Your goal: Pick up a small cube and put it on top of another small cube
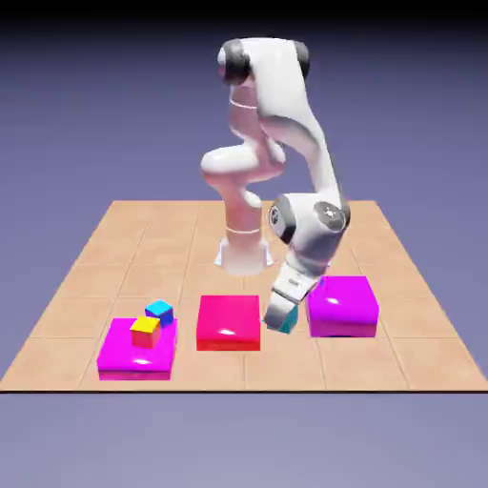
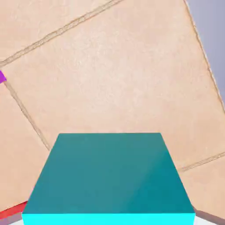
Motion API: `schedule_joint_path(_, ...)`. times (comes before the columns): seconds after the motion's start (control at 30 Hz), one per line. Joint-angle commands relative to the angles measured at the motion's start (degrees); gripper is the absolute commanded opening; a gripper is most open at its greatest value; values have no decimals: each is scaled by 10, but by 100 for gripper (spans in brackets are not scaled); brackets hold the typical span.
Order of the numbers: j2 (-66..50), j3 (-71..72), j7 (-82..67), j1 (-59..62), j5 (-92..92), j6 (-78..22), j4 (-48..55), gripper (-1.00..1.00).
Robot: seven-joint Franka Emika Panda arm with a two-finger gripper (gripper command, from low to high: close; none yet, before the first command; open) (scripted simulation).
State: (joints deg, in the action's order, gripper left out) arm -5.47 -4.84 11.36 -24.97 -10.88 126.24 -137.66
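In the exterior view, from left to right, a magenta block (image 1: pixel 138 359) lay near the front left corner of the table (image 1: pixel 286 374), a little in from the front edge. A yellow cube (image 1: pixel 145 334) sat on top of it, towards the block's back right corner. Just behind the yellow cube was a blue cube (image 1: pixel 160 312), its lower part hidden, so whether it stood on the block or on the table could not be told.

Next came a red block (image 1: pixel 229 320), near the middle of the table's front edge but set back from it. Just to the right of the red block, the gripper (image 1: pixel 281 313) reached down at a slant, closed on a teal cube (image 1: pixel 290 320). That cube was between the red block and a purple block (image 1: pixel 342 305), which stood toward the table's right edge, also set back from the front one. Whether the teal cube touched the table could not be told.

The hand view showed the teal cube large at the bottom middle, between the fingers, with tabletop beyond it, a bit of red at the lower left and a purple corner at the left edge.
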Motion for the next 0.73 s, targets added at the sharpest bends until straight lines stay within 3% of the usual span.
schedule_joint_path(0.0,20,21,18,8,9,-14,-10,-100)
schedule_joint_path(0.37,239,243,200,46,119,-171,-113,-100)
schedule_joint_path(0.57,187,248,215,51,105,-52,-183,-100)
schedule_joint_path(0.6,187,248,215,51,105,-52,-183,100)
schedule_joint_path(0.7,209,246,209,49,111,-102,-153,100)
